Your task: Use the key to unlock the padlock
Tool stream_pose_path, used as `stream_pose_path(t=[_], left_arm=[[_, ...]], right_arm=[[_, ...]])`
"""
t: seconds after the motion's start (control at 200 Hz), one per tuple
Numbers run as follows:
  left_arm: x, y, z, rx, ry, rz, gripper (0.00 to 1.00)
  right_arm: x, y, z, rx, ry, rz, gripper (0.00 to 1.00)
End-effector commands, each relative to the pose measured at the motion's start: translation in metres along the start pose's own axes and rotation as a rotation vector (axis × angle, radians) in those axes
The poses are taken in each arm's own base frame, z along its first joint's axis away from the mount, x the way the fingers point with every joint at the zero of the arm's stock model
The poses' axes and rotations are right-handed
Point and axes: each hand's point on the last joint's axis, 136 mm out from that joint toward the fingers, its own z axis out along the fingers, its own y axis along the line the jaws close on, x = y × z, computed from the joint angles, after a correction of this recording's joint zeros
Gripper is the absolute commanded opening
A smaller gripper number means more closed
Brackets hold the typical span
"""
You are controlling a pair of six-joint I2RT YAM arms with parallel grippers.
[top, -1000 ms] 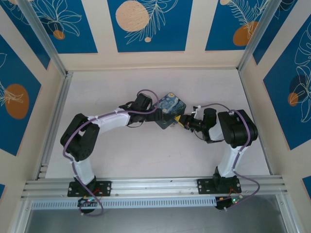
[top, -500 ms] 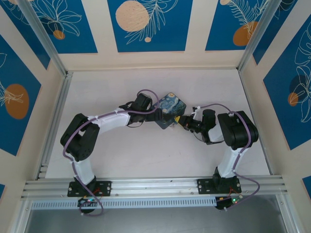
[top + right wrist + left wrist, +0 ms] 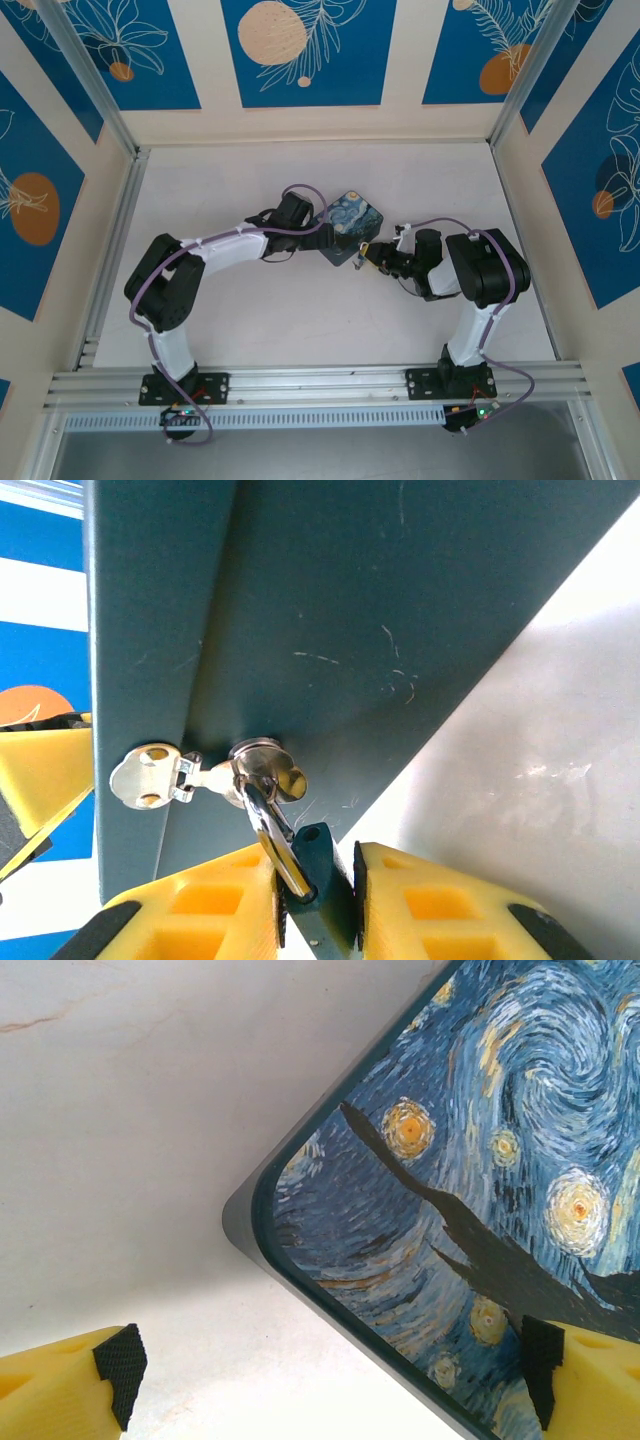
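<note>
Right wrist view gave us the closest look. Nearest to us, the right gripper (image 3: 315,852) held its yellow fingers (image 3: 200,905) a narrow gap apart. A curved silvery bar (image 3: 282,855) and a dark teal tab (image 3: 314,842) stood in that gap, the bar against one finger, and we could not tell whether the fingers pinched them. Just beyond the fingertips the bar, the padlock's shackle, met the tin's latch at a small round shiny fitting.

The latch's riveted plate lay past the fingertips and off toward the left side of that view, outside the gap and clear of both fingers. Its long axis ran nearly level across the view. The flat rounded end was turned away from the round fitting, and the narrow end pointed at that fitting and met it. Behind them stood the tin's dark wall, with the white table (image 3: 560,730) beyond.

Left wrist view showed us the left gripper (image 3: 330,1365) with its pads (image 3: 122,1370) spread wide. The tin's painted corner sat between them, and one pad was clear of it over the table.

Top external view put the right gripper's tip just beside the tin's nearest corner, with the left gripper on the tin's other side.
</note>
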Motion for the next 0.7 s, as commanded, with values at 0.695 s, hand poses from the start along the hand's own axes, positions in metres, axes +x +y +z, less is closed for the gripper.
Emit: stream_pose_path(t=[0.695], left_arm=[[0.095, 0.084, 0.012, -0.303, 0.326, 0.040, 0.95]], right_arm=[[0.009, -0.028, -0.006, 0.106, -0.018, 0.061, 0.00]])
